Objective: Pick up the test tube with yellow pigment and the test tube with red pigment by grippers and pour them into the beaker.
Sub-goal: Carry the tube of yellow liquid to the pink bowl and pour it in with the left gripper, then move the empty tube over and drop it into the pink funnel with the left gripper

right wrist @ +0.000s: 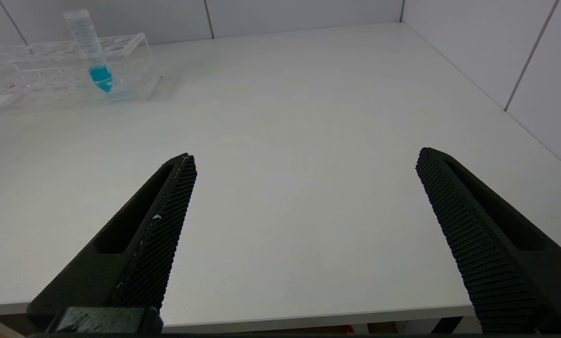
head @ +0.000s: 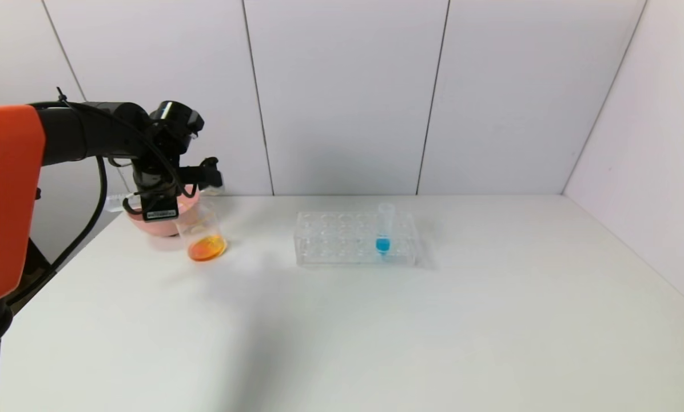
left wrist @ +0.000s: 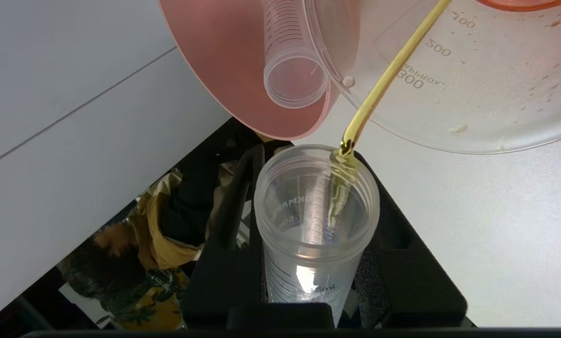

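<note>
Head view: the left gripper (head: 164, 191) is hovering above the beaker (head: 205, 237), which is holding orange liquid directly beneath it, a pink bowl (head: 147, 223) just behind. Left wrist view: its fingers (left wrist: 224, 263) are clamping the test tube with yellow pigment (left wrist: 315, 230), and a thin yellow stream (left wrist: 383, 82) is running from the tube's lip into the beaker (left wrist: 473, 94) in front. Right wrist view: the right gripper (right wrist: 304, 188) is idling with jaws spread wide, holding nothing, the tube rack (right wrist: 50, 70) with a blue-tipped tube (right wrist: 93, 51) well ahead of it.

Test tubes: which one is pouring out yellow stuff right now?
The tube in the left gripper, the test tube with yellow pigment, streams into the beaker. The blue-tipped tube stands in the rack.
</note>
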Available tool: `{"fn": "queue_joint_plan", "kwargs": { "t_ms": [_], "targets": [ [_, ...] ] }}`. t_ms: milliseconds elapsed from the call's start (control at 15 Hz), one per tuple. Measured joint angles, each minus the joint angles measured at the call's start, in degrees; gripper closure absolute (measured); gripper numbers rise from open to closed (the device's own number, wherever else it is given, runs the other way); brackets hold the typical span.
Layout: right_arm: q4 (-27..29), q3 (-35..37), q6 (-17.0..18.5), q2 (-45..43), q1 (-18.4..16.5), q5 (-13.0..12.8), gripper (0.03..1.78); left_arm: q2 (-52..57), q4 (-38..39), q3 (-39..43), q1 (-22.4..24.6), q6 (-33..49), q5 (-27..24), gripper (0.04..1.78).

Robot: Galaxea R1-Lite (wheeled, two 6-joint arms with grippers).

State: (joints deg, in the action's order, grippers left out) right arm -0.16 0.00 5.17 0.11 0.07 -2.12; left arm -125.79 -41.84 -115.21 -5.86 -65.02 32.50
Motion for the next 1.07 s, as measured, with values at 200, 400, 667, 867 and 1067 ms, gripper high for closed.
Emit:
{"fn": "queue_joint_plan", "kwargs": {
  "t_ms": [200, 400, 667, 867, 1067],
  "targets": [
    [0.0, 0.0, 0.0, 0.0, 0.0, 0.0, 0.1, 0.0, 0.1, 0.0, -0.9, -1.2, 4.2, 1.29],
    [0.0, 0.0, 0.0, 0.0, 0.0, 0.0, 0.1, 0.0, -0.9, 0.0, -1.3, -1.3, 6.3, 1.29],
    [0.0, 0.0, 0.0, 0.0, 0.0, 0.0, 0.1, 0.6, -1.2, 0.1, -1.3, -0.7, 6.2, 1.29],
    [0.0, 0.0, 0.0, 0.0, 0.0, 0.0, 0.1, 3.5, -1.9, 1.4, 0.6, 0.8, 0.6, 1.29],
    [0.0, 0.0, 0.0, 0.0, 0.0, 0.0, 0.1, 6.4, -0.8, 2.3, 3.4, 8.6, -11.5, 1.29]
  ]
}}
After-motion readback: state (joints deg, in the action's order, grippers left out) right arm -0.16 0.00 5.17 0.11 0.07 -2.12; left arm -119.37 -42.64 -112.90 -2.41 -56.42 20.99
